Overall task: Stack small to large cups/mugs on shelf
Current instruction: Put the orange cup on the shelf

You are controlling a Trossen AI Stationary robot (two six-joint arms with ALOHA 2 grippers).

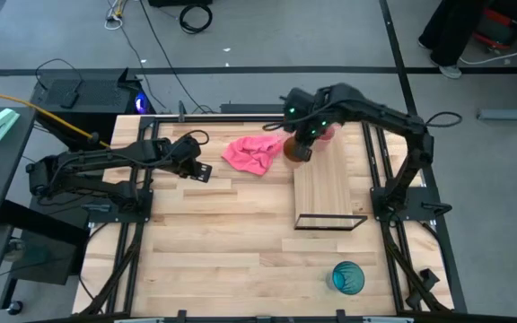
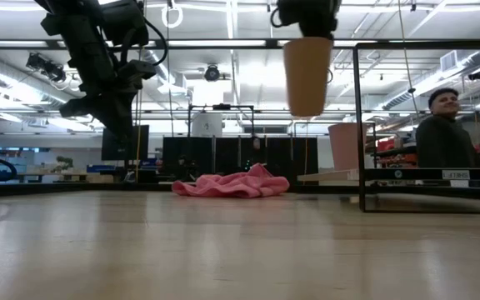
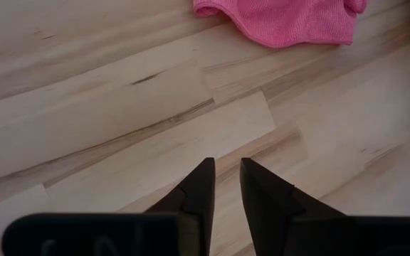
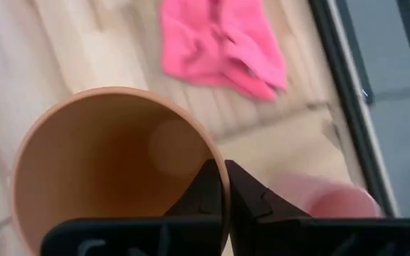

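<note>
The right gripper (image 4: 225, 186) clenches the orange-brown plastic cup's (image 4: 112, 167) rim, airborne beside the pink cup (image 2: 347, 147) on the pale wooden shelf (image 1: 330, 184); the translucent teal cup (image 1: 348, 277) waits at five o'clock, nothing stacked yet

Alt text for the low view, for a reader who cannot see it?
An orange-brown cup hangs high above the table, held by the right gripper. Behind it lie a pink cloth and a pink cup on the shelf; a person stands at right.
</note>
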